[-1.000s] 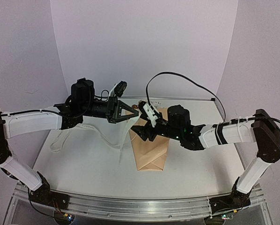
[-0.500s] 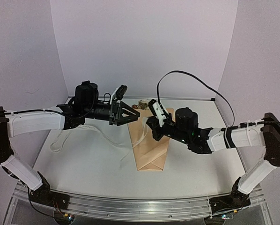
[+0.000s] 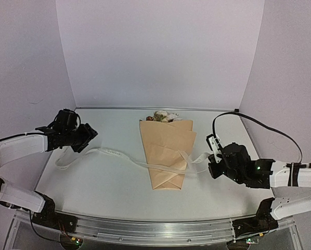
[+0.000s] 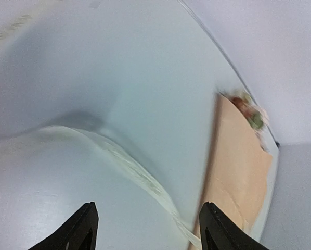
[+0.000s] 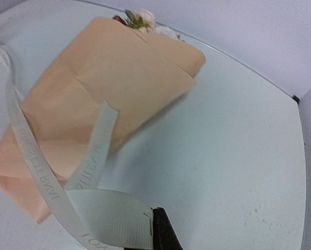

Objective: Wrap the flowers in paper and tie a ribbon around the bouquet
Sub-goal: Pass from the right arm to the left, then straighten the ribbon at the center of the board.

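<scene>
- Both arms have withdrawn from above the bouquet (image 3: 166, 143) to opposite sides of the surface (image 3: 103, 195). The ribbon (image 3: 114, 153) now runs out flat between them.
- The left end effector (image 3: 86, 138) has opened. Its fingers stand well apart with nothing between them.
- The right end effector (image 3: 211, 159) has closed and clamps one end of the ribbon.
- The bouquet lies at mid-surface with its flowers (image 3: 163, 115) at the far end. The ribbon crosses over its narrow near part, and the free tail trails to the left edge.
- We judge the step in hand to be laying the ribbon out across the cone.
- To do it well, we pull low and along the surface, so the light cone neither slides nor rolls.
- We keep the band on the narrow part, away from the open fold. We re-grip the left tail before adding tension.
- The top view alone shows the full ribbon run and both arms.
- The right wrist view alone shows the clamped end, the printed lettering and a second strip lying over the paper.
- The left wrist view, though blurred, confirms empty fingers above the ribbon.
</scene>
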You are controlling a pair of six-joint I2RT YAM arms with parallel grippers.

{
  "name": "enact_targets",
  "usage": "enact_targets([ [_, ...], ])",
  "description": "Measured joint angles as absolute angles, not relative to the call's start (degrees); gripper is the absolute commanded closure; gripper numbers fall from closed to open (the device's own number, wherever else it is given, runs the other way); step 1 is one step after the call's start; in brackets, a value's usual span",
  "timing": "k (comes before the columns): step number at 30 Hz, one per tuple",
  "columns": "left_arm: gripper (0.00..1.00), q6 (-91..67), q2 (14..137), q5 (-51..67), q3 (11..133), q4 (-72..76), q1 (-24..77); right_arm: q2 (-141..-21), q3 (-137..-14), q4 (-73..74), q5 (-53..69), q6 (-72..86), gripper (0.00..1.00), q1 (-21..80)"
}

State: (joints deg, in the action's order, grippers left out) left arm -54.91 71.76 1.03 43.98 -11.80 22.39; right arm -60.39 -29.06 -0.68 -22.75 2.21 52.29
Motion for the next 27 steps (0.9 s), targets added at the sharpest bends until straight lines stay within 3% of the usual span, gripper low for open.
enact_targets([
  [5, 0.24, -57.9, 71.1, -10.6, 41.4, -21.3, 14.4, -57.4, -28.9, 12.9, -30.7, 6.4, 1.0, 51.6],
  [11, 0.27, -58.6, 76.7, -16.4, 41.4, -26.2, 6.0, -54.7, -29.5, 26.7, -33.9, 13.8, 1.0, 45.6],
  [27, 0.29, -51.1, 90.7, -12.2, 43.2, -20.2, 1.8, -53.4, -31.1, 38.6, -31.1, 23.0, 1.0, 36.3],
])
